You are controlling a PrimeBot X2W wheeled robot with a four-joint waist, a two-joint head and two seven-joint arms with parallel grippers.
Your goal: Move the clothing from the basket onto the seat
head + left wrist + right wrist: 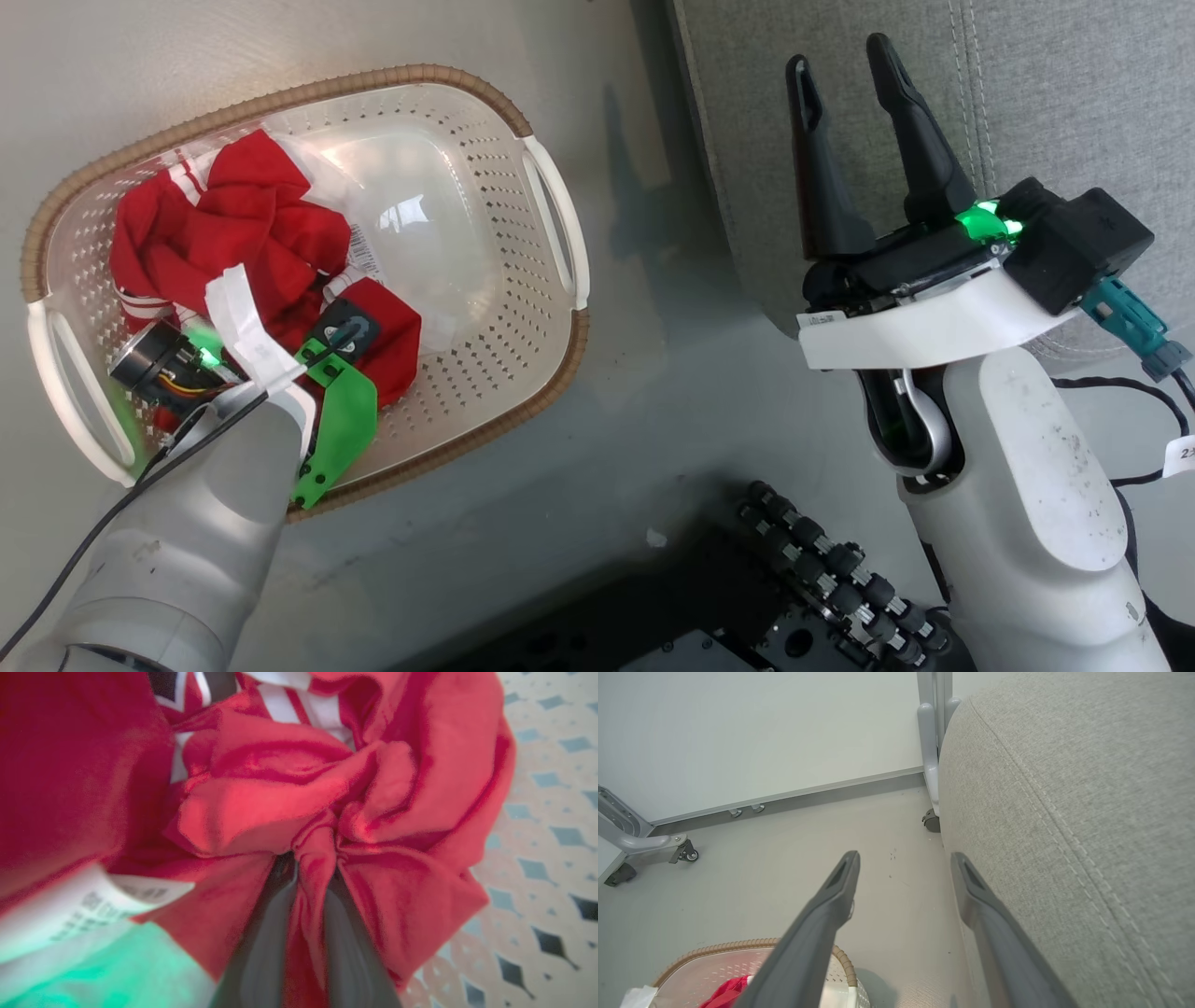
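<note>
The red clothing (pixel 252 224) lies bunched in the left half of the cream basket (pixel 523 373), which stands on the floor. My left wrist (pixel 271 373) reaches down into the basket from its near side. In the left wrist view my left gripper (pixel 312 868) is shut on a pinched fold of the clothing (pixel 280 793), with red fabric squeezed between the two dark fingers. My right gripper (pixel 838 54) hangs open and empty over the left edge of the grey seat (pixel 1074 93). In the right wrist view the right gripper (pixel 906 856) points at the floor beside the seat (pixel 1087 788).
The right half of the basket's bottom (pixel 420 215) is bare, with a label sticker (pixel 359 252) beside the clothing. A grey wheeled frame leg (pixel 931 765) stands against the seat's far corner, and another caster (pixel 686 851) sits by the wall. My dark base (pixel 840 579) is at the bottom.
</note>
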